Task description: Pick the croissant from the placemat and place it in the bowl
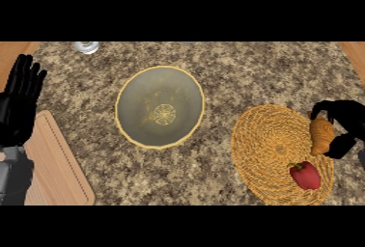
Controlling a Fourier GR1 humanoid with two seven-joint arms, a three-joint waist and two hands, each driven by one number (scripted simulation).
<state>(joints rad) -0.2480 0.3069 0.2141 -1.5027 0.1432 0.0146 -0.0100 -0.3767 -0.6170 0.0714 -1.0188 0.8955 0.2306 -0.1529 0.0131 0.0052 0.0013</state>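
Curling round golden-brown croissant, black right hand grips it at right edge of round woven straw placemat. Red bell pepper near side of same mat. Grey-green gold-rimmed bowl left of mat, apart. Black left hand open, fingers up, far left, beside wooden cutting board.

The right hand hides part of the croissant and runs off the right edge

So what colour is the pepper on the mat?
The pepper is red with a green stem, seen in the head view.
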